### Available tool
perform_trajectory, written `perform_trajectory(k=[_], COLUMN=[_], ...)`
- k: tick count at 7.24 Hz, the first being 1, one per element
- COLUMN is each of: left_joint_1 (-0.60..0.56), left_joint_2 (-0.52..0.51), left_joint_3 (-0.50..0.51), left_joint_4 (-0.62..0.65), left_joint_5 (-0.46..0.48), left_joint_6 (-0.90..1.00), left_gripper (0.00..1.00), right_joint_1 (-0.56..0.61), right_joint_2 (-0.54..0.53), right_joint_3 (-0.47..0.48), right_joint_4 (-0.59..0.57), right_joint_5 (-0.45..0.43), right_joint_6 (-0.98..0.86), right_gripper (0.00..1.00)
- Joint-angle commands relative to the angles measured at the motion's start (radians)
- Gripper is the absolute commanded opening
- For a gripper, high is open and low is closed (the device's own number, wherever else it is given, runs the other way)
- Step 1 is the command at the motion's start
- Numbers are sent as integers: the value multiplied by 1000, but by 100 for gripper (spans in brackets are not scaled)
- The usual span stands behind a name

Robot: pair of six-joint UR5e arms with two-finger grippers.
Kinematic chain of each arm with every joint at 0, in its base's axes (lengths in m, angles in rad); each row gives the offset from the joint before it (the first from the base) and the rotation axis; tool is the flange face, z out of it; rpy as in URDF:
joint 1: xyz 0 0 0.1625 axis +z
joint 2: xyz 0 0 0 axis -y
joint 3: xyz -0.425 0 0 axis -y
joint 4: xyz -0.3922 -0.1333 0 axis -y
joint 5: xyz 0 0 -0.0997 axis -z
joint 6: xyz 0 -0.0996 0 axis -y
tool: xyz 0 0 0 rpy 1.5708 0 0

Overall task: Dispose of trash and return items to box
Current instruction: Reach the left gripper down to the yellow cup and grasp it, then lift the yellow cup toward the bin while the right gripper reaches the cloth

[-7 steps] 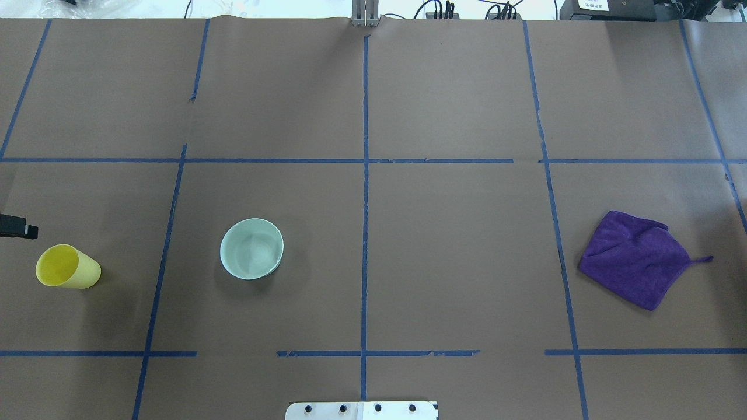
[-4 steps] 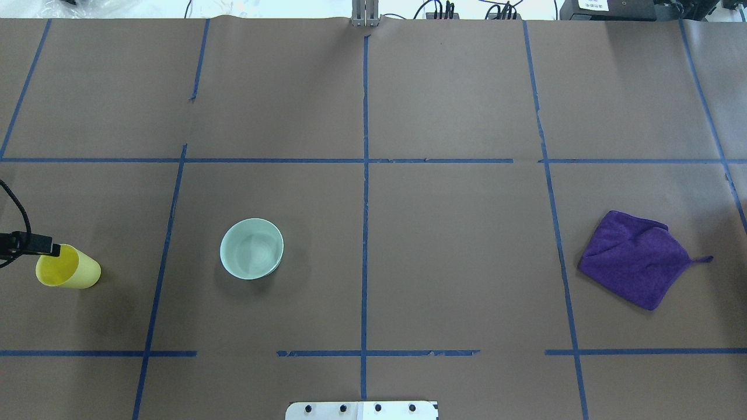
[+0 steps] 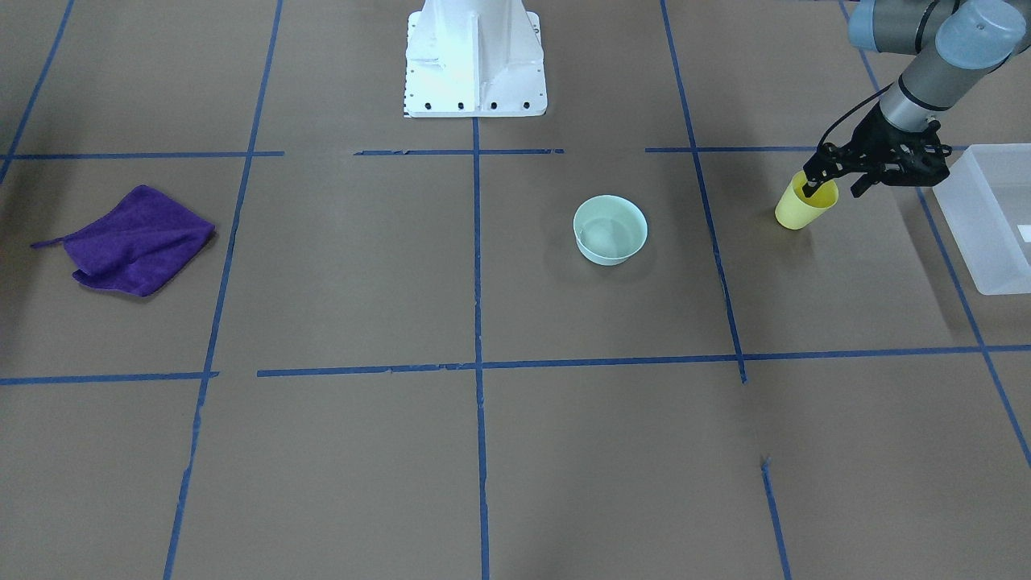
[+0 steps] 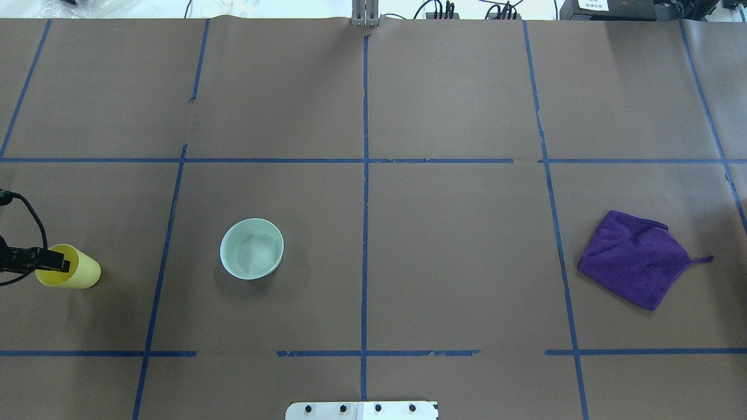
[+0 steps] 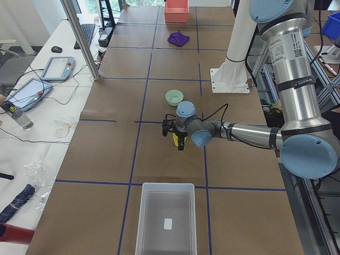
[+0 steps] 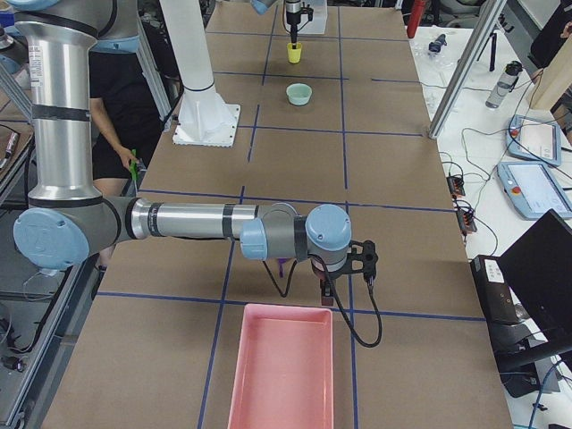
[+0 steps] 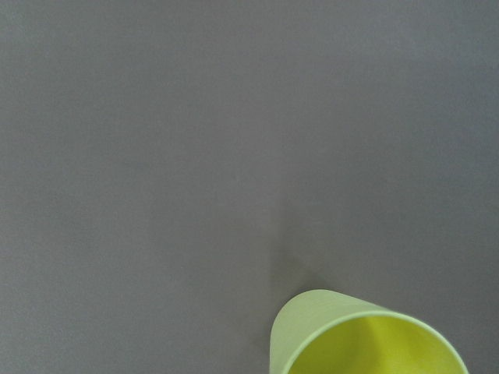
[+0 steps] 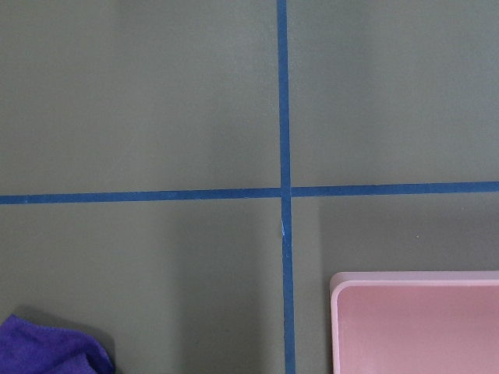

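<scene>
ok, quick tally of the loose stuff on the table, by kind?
Cups: 1, yellow cup
Bowls: 1, mint bowl
Cloths: 1, purple cloth
Bins: 2, translucent bin, pink tray
Total: 5

The light is bright, even and diffuse, and comes from overhead. Shadows are faint and soft-edged: a dim halo round the bowl (image 4: 251, 248) and a blurred patch on the table (image 4: 455, 245) beside the cup (image 4: 84, 273). The white base (image 3: 474, 56) glares, its detail nearly washed out. In the overhead view the strip beyond the table's far edge is overexposed. The exterior views are sharp. The left wrist view is soft and low in contrast, with the paper grey. The right wrist view has an olive cast, and a darker shadow edges the cloth (image 8: 51, 347).
</scene>
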Motion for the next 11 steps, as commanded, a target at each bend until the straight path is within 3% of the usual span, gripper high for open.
perform_trajectory(k=[1, 2, 3, 7, 9, 10, 11], left_joint_1=[3, 3, 2, -79, -131, -141, -154], left_joint_2=[-8, -8, -8, 14, 27, 56, 57], left_joint_3=[22, 20, 14, -113, -148, -208, -273], left_joint_4=[1, 1, 1, 7, 8, 51, 174], left_joint_5=[2, 0, 0, -18, -122, -126, -123], left_joint_6=[1, 1, 4, 7, 7, 27, 121], left_gripper=[46, 17, 0, 0, 0, 0, 0], right_joint_1=[-2, -5, -8, -35, -112, -162, -204], right_joint_2=[2, 6, 12, 8, -20, -46, -69], right_joint_3=[0, 2, 2, 37, 112, 167, 185], right_joint_4=[-2, -3, -5, 0, 2, 3, 61], right_joint_5=[0, 2, 5, 9, -13, -77, -87], right_joint_6=[1, 7, 48, 70, 180, 240, 297], right_gripper=[100, 100, 100, 100, 100, 100, 100])
